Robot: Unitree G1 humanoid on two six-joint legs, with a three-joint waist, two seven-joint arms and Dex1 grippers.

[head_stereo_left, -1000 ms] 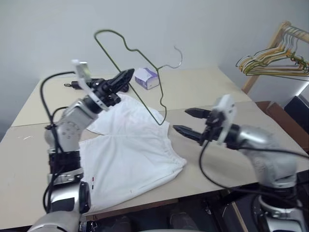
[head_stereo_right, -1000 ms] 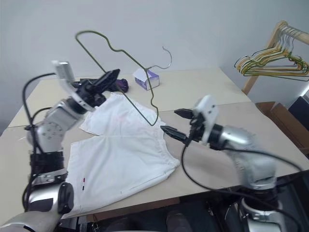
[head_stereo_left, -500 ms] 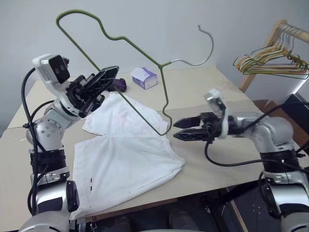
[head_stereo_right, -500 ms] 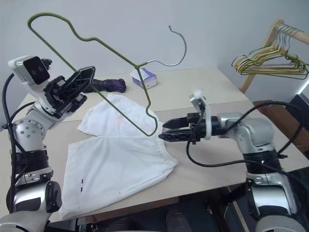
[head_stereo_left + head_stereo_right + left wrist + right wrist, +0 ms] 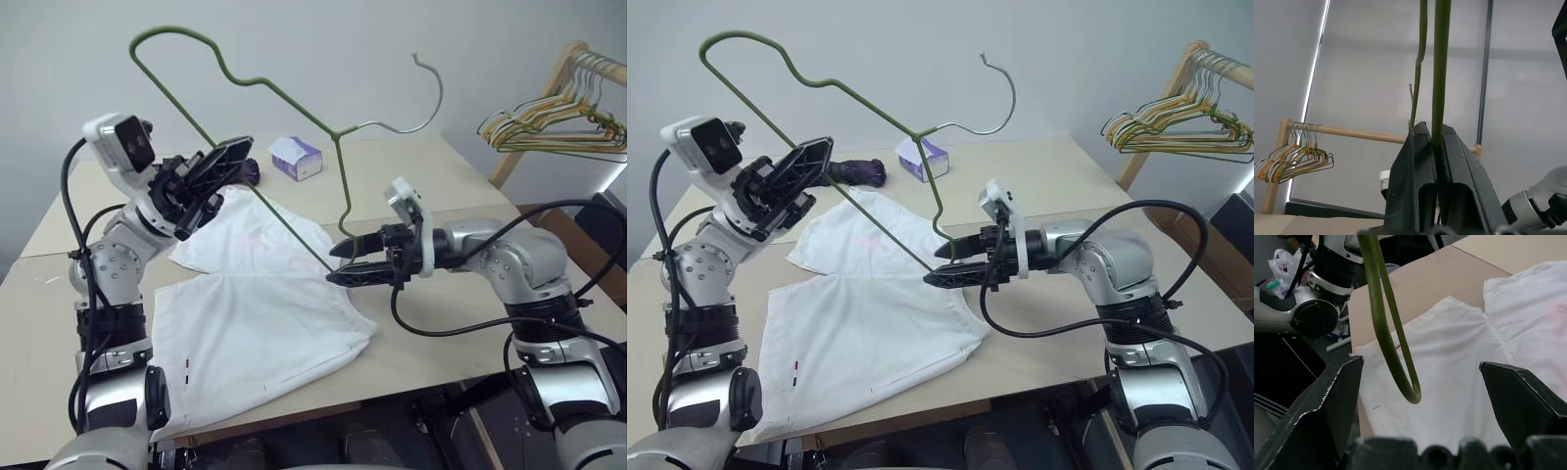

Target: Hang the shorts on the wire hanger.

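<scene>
The wire hanger (image 5: pixel 335 132) is held up in the air over the table, its hook at the upper right. My left gripper (image 5: pixel 235 152) is shut on its long straight side, and in the left wrist view the wire (image 5: pixel 1441 73) rises from between the closed fingers (image 5: pixel 1413 161). The hanger's lower bend (image 5: pixel 1396 367) hangs between the spread fingers of my right gripper (image 5: pixel 336 264), which is open and level, pointing left; nothing is gripped. The white shorts (image 5: pixel 255 313) lie flat on the table below both grippers, the waistband towards the right gripper.
A small purple-and-white tissue box (image 5: pixel 296 157) and a dark purple bundle (image 5: pixel 857 173) sit at the back of the beige table (image 5: pixel 441 176). A wooden rack with coloured hangers (image 5: pixel 558 122) stands at the far right. The table's front edge is close under the shorts.
The left wrist has turned, swinging the hanger's hook up and to the right. My right gripper has moved left and now has the hanger's lower bend between its open fingers.
</scene>
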